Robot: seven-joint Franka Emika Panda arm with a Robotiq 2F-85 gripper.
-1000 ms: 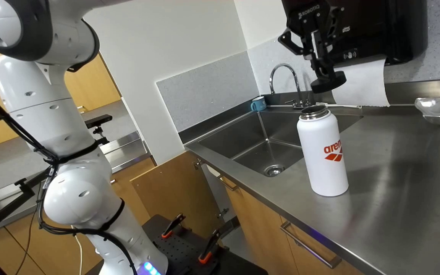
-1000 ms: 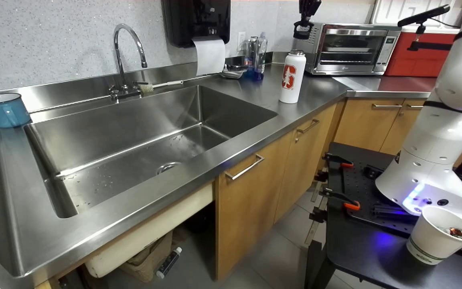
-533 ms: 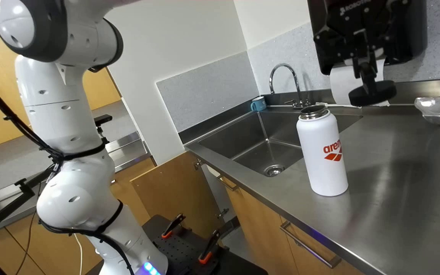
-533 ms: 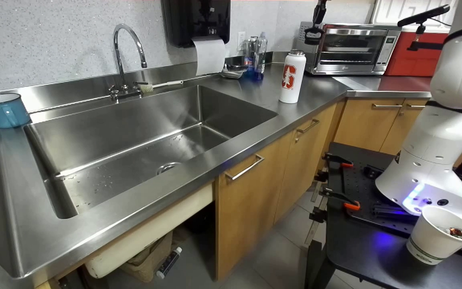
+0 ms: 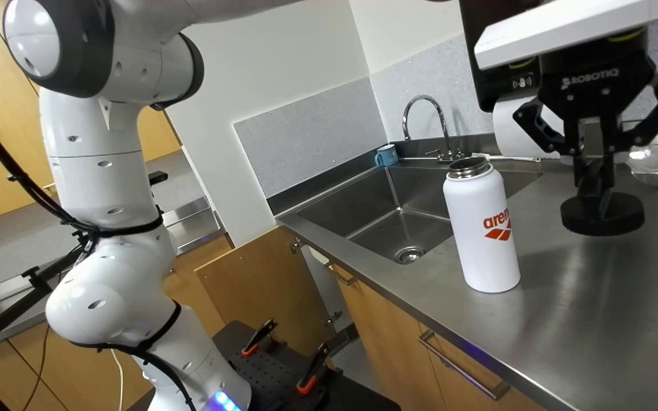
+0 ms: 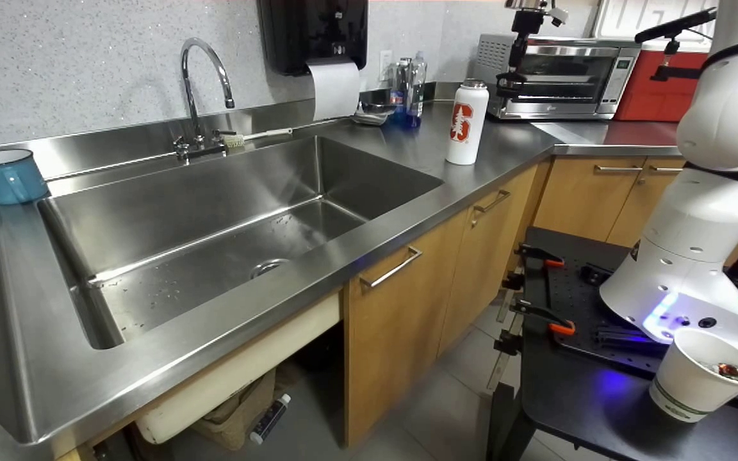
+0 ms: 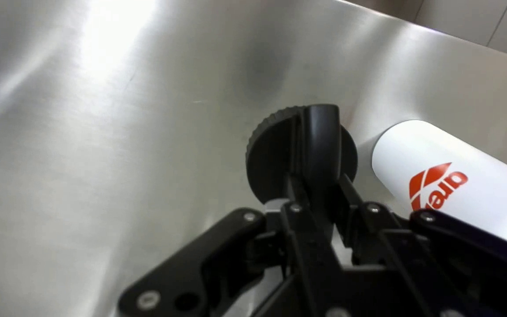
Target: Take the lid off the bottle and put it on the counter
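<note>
Pinching the lid (image 5: pixel 624 213), the "ROBOTIQ" end effector (image 5: pixel 595 197) hangs near the bottle (image 5: pixel 480 242) marked, apparently, "aren…".

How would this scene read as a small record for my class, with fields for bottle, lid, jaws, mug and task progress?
bottle: white, upright on the counter, mouth uncovered
lid: black, round, held in the air above the counter
jaws: closed on the lid
mug: blue, beside the sink
task progress: lid off, not yet on the counter

White wall (image 5: pixel 277 57) faced with a speckled gray panel (image 5: pixel 317 137), electrical outlet (image 6: pixel 385 63) on a speckled backsplash (image 6: pixel 119 77), wooden base cabinets (image 6: pixel 407 333) (metal bar handles (image 6: pixel 393 269) fitted), hinged door (image 5: pixel 263 274) standing open, gray tiled floor (image 6: pixel 433 397)
</note>
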